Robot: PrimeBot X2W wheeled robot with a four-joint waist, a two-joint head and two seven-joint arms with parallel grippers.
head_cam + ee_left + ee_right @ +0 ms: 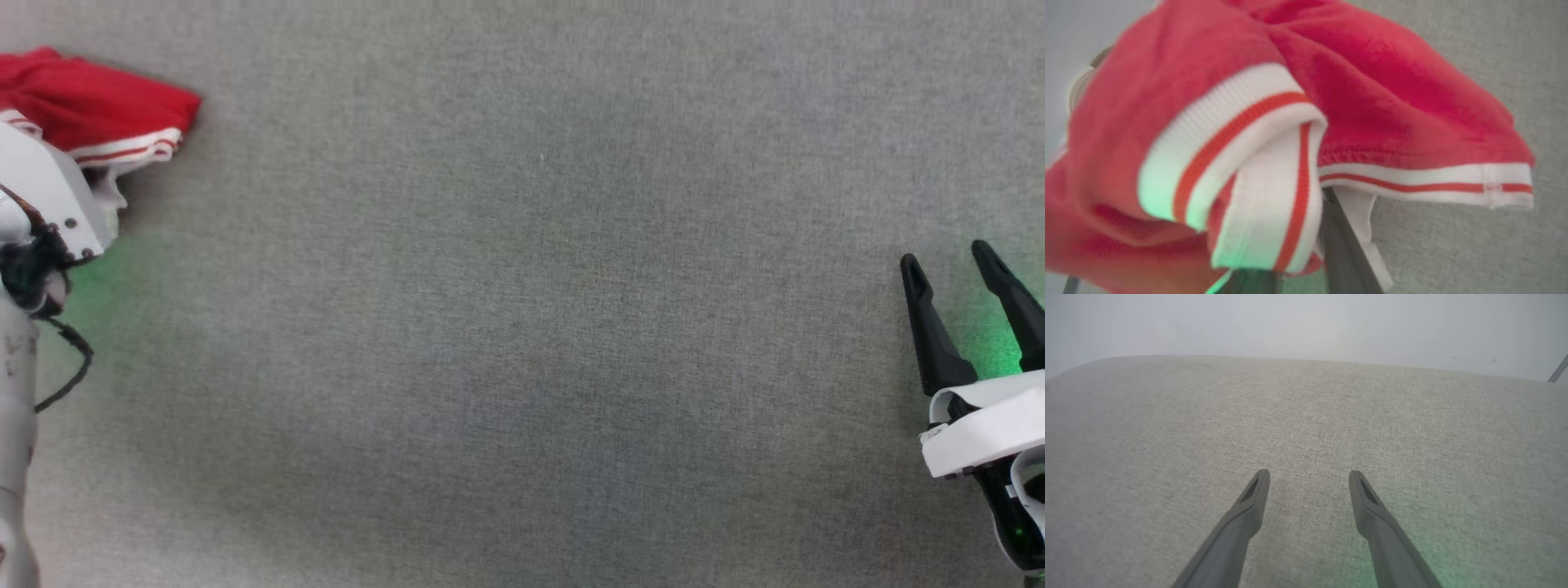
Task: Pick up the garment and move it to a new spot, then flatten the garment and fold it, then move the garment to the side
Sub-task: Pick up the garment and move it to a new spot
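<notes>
Half a garment (94, 106) in head view, striped trim (1229, 134) at wrist

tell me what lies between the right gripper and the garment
Nothing: in the head view, bare grey fabric surface runs from the right gripper to the garment.

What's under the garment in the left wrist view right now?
Under the garment's striped hem, one dark finger and the grey cloth surface show. The finger's tip is covered by fabric, so the grip cannot be seen.
</notes>
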